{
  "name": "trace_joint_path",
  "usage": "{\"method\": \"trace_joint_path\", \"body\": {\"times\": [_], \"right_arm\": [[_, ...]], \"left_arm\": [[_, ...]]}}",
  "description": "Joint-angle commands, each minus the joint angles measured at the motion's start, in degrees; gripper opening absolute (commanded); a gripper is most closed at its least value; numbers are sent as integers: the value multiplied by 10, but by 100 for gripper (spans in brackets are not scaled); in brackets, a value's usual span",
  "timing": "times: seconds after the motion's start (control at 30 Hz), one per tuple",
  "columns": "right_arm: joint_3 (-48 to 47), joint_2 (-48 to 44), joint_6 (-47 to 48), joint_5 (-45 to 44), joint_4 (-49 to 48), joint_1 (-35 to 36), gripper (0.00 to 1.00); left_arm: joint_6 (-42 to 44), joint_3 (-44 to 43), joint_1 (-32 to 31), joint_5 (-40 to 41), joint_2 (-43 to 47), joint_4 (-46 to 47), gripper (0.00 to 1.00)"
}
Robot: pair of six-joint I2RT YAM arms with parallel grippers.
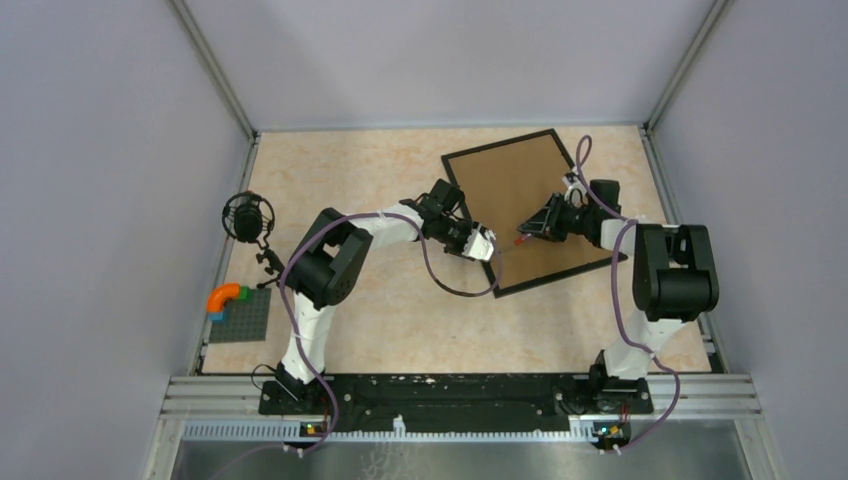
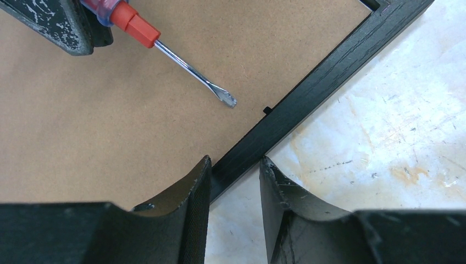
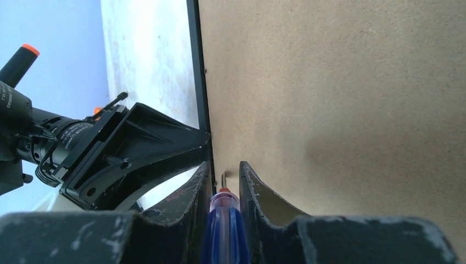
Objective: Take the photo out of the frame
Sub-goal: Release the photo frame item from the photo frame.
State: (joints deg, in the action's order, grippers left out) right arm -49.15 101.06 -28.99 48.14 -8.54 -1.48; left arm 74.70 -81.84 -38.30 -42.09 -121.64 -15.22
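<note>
Evidently bracing it, the left gripper (image 2: 235,165) pinches the face-down frame (image 2: 340,65); the right gripper (image 3: 225,168), closed on a screwdriver (image 2: 134,25), aims its tip toward a retaining tab (image 2: 267,109).

Black frame (image 1: 505,180), brown back up

Overhead view down onto the table (image 1: 400,330); both wrist views close on one frame (image 2: 329,77) edge.
</note>
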Motion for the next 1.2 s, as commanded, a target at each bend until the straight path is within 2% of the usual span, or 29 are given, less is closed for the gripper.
{"method": "trace_joint_path", "body": {"times": [0.0,0.37,0.63,0.87,1.17], "right_arm": [[11,10,4,17,-25,11,0],[29,16,-6,13,-39,38,0],[22,10,9,12,-5,67,0],[18,-25,27,21,36,102,0],[21,-109,46,-58,126,138,0]], "left_arm": [[-16,15,-11,13,-21,-50,41],[-17,12,-11,15,-22,-50,41],[-19,13,-11,20,-25,-48,41],[-34,16,-11,25,-29,-39,40],[-107,34,-10,39,-20,22,38]]}}
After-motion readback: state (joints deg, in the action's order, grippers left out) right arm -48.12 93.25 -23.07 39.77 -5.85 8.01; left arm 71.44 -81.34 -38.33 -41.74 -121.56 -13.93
